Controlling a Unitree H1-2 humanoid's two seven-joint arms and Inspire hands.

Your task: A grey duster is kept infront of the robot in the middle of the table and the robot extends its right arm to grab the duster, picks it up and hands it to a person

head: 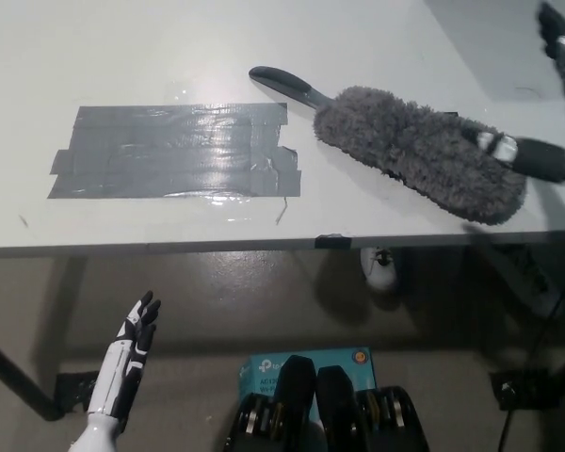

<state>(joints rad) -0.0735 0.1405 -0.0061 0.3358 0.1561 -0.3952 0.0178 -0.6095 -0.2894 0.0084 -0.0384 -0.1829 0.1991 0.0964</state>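
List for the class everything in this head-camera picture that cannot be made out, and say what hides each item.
- Black right hand: cut off by the head view's right edge, so whether it is open or shut is unclear.
- Fluffy grey duster: its right end is partly covered by the black right arm.
- Blue box on the floor: its label is too small to read.
- White table: its far side is cut off by the top edge.
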